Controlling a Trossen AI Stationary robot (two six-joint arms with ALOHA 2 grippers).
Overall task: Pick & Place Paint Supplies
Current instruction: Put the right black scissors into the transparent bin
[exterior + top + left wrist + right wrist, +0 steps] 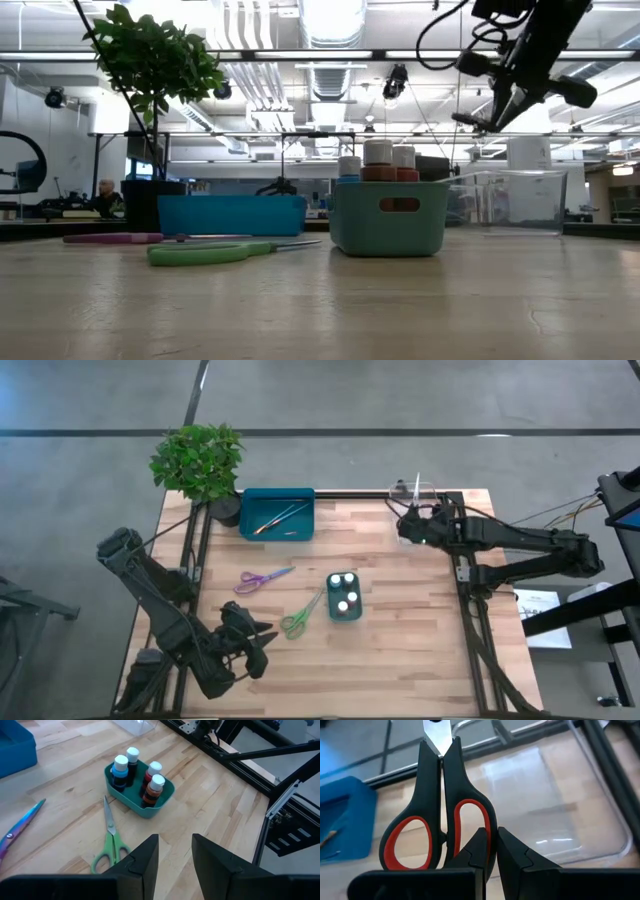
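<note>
Four white-capped paint pots stand in a small teal bin at mid-table. Green-handled scissors and purple-handled scissors lie flat on the wood to the left of the bin. Thin brushes lie in the blue-teal tray at the far edge. My right gripper is shut on black scissors with red-lined handles, above the clear tray at the far right. My left gripper is open at the near left edge, touching nothing. My right gripper pinches one handle loop of the black-and-red scissors between its two fingers, at the loop's end nearest the wrist. The fingers lie roughly along the scissors, whose shut blades point away from the gripper. The scissors are lifted clear, over the clear tray.
A potted plant stands at the table's far left corner next to the blue-teal tray. Bare wood lies on the near and right parts of the table. Black frame rails run along the table's sides.
</note>
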